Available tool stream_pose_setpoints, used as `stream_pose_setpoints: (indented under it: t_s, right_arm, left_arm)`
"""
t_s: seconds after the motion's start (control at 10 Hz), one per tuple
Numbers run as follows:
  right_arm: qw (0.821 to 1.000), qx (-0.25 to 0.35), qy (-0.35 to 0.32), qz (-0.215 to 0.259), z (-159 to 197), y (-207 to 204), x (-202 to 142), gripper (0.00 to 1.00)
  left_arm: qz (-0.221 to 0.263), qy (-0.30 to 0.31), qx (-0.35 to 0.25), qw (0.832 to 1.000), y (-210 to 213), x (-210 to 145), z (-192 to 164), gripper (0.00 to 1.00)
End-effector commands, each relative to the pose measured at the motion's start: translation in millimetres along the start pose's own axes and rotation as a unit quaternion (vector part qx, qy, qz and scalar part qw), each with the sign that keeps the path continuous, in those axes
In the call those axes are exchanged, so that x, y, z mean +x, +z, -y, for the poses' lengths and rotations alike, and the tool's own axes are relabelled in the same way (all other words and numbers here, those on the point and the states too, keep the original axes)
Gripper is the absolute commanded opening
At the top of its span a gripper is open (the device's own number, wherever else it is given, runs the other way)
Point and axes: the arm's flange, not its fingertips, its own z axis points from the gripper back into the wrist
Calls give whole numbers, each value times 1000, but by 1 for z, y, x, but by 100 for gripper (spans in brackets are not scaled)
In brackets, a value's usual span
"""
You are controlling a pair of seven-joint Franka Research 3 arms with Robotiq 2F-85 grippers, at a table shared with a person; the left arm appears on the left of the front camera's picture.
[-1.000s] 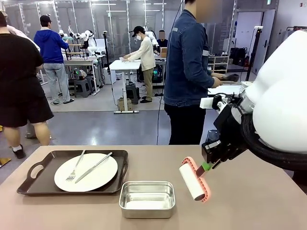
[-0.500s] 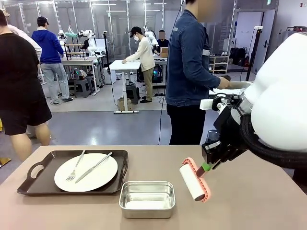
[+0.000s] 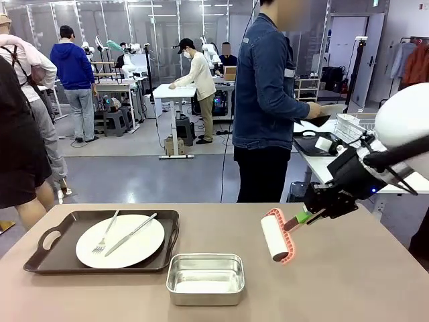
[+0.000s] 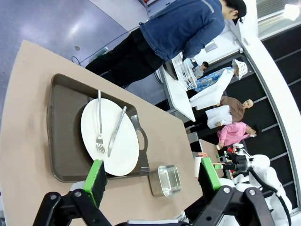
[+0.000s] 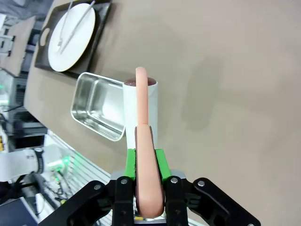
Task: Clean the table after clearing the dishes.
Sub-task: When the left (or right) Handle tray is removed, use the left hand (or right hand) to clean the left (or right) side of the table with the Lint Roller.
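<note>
Over the right side of the table (image 3: 362, 282), the right end effector (image 3: 303, 217) is shut on a roller (image 3: 273, 237) that slants down beside the pan (image 3: 205, 278), while the plate (image 3: 120, 241) sits far left, nearer the wide-open, empty left end effector (image 4: 149, 176).

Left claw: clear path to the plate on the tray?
Likely yes: the left claw is open and empty, and the plate lies uncovered ahead of it, only a fork and knife on top.
</note>
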Motion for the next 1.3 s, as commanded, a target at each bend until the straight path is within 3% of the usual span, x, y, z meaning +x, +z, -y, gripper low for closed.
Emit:
stream_pose_setpoints:
  t_s: [0.0, 0.3, 0.9, 1.2]
  right_arm:
    - [998, 55, -36, -10, 18, -30, 20, 21]
    - [996, 40, -77, 16, 45, -53, 37, 21]
    - [990, 72, -108, -62, 103, -97, 66, 21]
    - [985, 85, -133, -65, 120, -100, 72, 21]
  left_arm:
    - [1, -6, -8, 1000, 3, 2, 0, 100]
    - [1, -6, -8, 1000, 3, 2, 0, 100]
    - [1, -6, -8, 1000, 3, 2, 0, 100]
    - [1, -6, -8, 1000, 3, 2, 0, 100]
